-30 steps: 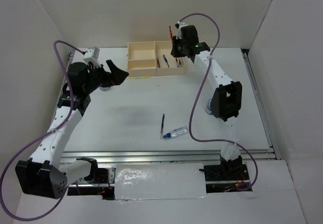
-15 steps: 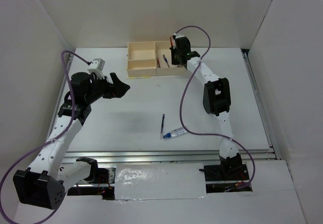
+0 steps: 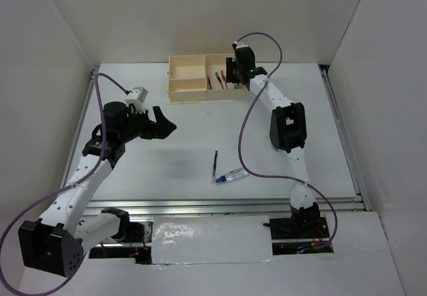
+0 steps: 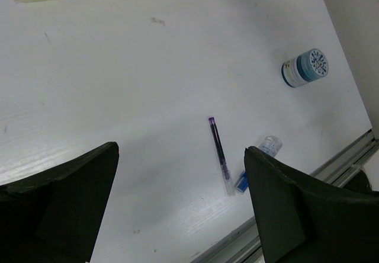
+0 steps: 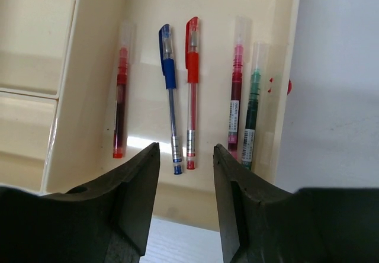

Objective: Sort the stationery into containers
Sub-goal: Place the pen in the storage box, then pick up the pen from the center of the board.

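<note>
Your R gripper (image 5: pixel 185 156) hangs over the big section of the box (image 5: pixel 289 38), fingers apart, empty; 5 pens (image 5: pixel 192 91) lie inside. L gripper (image 4: pixel 180 151) fingers spread wide, empty, above dark pen (image 4: pixel 218 155) & tube (image 4: pixel 259 161) on table (image 4: pixel 118 67).

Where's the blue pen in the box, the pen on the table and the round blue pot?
blue pen (image 5: pixel 169 73): right wrist view, on its blue grip.
pen on the table (image 4: pixel 218 150): left wrist view, mid-barrel.
round blue pot (image 4: pixel 305 68): left wrist view, by its top rim.

Box (image 5: pixel 287 38) partly beyond left edge
</note>
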Available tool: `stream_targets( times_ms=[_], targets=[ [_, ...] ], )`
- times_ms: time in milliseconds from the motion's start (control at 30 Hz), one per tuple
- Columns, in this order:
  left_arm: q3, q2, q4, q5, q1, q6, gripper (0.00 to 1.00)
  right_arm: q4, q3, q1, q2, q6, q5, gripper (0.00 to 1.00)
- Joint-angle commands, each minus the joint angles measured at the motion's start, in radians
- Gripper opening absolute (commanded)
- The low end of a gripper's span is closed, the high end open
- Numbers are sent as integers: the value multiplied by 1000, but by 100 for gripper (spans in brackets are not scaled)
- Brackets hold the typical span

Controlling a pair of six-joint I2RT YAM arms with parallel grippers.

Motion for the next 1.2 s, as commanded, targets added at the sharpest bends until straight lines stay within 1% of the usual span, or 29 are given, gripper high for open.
stream_targets(
  times_ms=[0, 33, 67, 133, 167, 200, 233, 267, 300, 333, 433, 467, 500, 567, 600, 667, 700, 767, 800, 933, 1033, 1067, 1167],
  targets=[
    [-1, -6, 26, -17, -69, 35, 99, -1, 30, -6, -74, 34, -27, 49],
    [-13, -2, 29, -18, -86, 38, 99, -27, 24, -7, -117, 39, -28, 49],
    [-22, 1, 41, -18, -107, 44, 99, -43, -2, -10, -148, 43, -69, 49],
    [-30, 14, 61, -43, -172, 59, 99, -73, -46, -15, -256, 49, -97, 48],
    [-21, 43, 61, -78, -216, 78, 98, -76, -112, -23, -301, 52, -128, 48],
    [-12, 60, 43, -90, -238, 88, 93, -76, -154, -27, -389, 52, -140, 48],
    [11, 108, 31, -112, -253, 95, 88, -80, -190, -29, -434, 54, -149, 48],
    [29, 141, 17, -135, -288, 107, 85, -87, -265, -38, -474, 51, -157, 48],
    [68, 170, -18, -176, -305, 113, 83, -98, -304, -41, -557, 42, -174, 48],
    [91, 237, -35, -185, -319, 119, 78, -102, -339, -46, -592, 37, -179, 48],
    [172, 361, -84, -221, -380, 124, 76, -128, -514, -75, -724, 17, -199, 48],
    [187, 383, -84, -225, -411, 118, 75, -133, -548, -87, -753, 16, -208, 48],
    [212, 429, -84, -237, -428, 115, 71, -144, -580, -102, -807, 9, -214, 48],
    [252, 481, -93, -245, -471, 110, 70, -155, -663, -125, -879, 6, -220, 48],
    [287, 529, -104, -245, -482, 105, 68, -168, -689, -144, -899, 0, -229, 48],
    [318, 576, -120, -254, -497, 64, 61, -185, -746, -162, -951, -6, -234, 47],
    [354, 627, -132, -267, -506, 56, 55, -201, -761, -177, -970, -9, -239, 47],
    [405, 668, -178, -314, -528, 24, 51, -214, -798, -196, -1011, -18, -249, 47],
    [412, 699, -184, -314, -531, -2, 51, -221, -820, -210, -1027, -20, -252, 47],
    [399, 741, -207, -349, -563, -56, 50, -230, -846, -247, -1070, -37, -263, 47],
    [357, 750, -204, -354, -607, -82, 49, -245, -841, -274, -1076, -38, -277, 47],
    [331, 748, -187, -386, -617, -85, 46, -250, -840, -282, -1077, -37, -288, 47],
    [288, 750, -152, -386, -655, -100, 46, -248, -846, -299, -1080, -35, -301, 46]
  ],
)
